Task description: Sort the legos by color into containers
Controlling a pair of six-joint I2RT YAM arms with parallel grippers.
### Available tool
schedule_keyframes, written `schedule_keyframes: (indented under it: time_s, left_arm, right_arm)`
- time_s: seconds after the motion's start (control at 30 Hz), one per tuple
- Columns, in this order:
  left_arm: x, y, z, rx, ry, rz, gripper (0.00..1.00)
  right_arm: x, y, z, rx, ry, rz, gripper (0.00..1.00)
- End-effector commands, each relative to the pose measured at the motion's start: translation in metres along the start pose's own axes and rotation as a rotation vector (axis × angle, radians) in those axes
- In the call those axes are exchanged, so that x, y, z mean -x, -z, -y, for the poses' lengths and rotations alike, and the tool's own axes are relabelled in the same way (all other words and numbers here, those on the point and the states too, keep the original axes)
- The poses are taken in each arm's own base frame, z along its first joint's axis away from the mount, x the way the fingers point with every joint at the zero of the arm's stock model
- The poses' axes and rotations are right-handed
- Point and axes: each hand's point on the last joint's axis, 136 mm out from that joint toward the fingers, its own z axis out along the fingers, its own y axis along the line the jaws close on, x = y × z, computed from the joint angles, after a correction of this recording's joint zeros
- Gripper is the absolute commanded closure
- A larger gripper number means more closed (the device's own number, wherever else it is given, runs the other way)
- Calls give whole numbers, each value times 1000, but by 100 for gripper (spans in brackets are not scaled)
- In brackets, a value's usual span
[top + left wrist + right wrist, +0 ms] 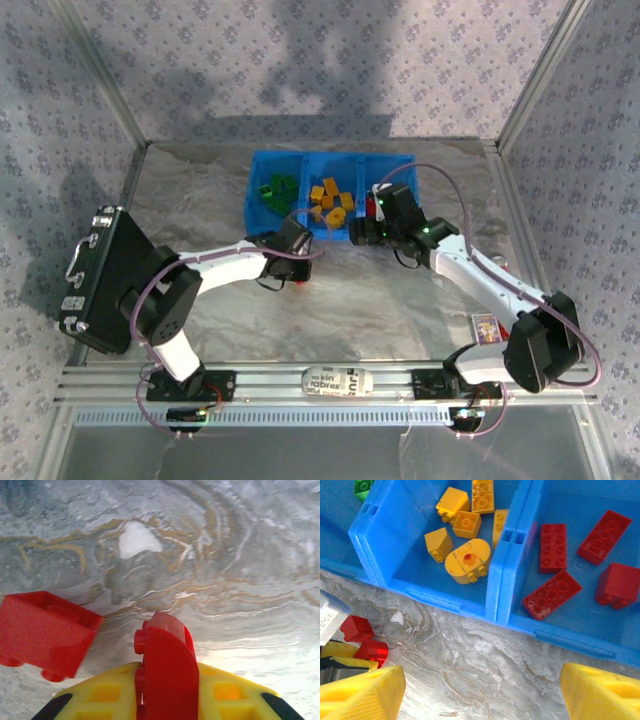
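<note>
Legos mostly sorted: greens point(276, 190) are in the left compartment of the tray point(262, 160), yellows point(465, 562) in the middle one, four reds point(551, 594) in the right one. Two more reds are left out on the surface point(470, 660), near the tray's front wall, toward the middle compartment. One, a curved brick point(167, 670), is clamped on edge between the left fingers point(225, 692). Whether it is lifted off the surface cannot be told. The other, a square brick point(45, 632), lies just beside it, apart and untouched. The left gripper point(298, 268) is seen low over the surface. The right gripper point(480, 700) is held by the tray's front edge, fingers wide apart, nothing between them. No stray greens or yellows are seen on the surface.

Judged: task nearly done. Still to do: the curved brick to be carried to the right compartment and released, then the same for the square brick.
</note>
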Motion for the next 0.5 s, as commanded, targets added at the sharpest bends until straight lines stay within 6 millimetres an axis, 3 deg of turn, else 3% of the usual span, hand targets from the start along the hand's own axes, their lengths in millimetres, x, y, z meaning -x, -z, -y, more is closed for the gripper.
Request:
schedule_keyframes:
  time_s: [0.0,0.2,0.47]
  left_arm:
    - [8,14,15,-7,-43,15,78]
    - [40,42,55,-75,-112,97,79]
    - [131,72,140,-178,-239,234,79]
  right_arm:
    - [4,19,12,-15,-41,47,17]
    - [3,52,42,-74,-106,119,19]
    - [-7,78,65,-103,-170,162,21]
